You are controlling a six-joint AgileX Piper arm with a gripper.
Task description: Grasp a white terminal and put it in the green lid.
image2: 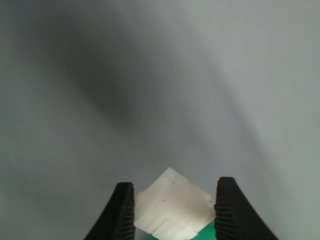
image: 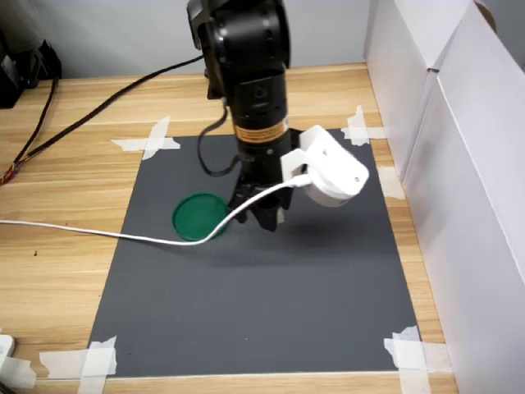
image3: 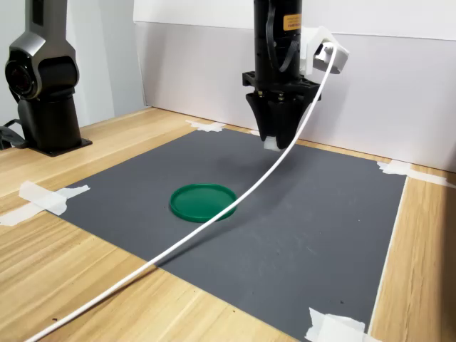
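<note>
Your green lid (image3: 203, 201) lies flat on the dark mat (image3: 285, 235) with nothing in it, while your gripper (image3: 275, 139) hangs above the mat, beside the lid on the second exterior view's right, clamped on the white terminal (image2: 172, 210) between its fingertips.

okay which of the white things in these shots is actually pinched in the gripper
The white terminal, the small ribbed block between the gripper fingers; the white cable merely hangs alongside.
</note>
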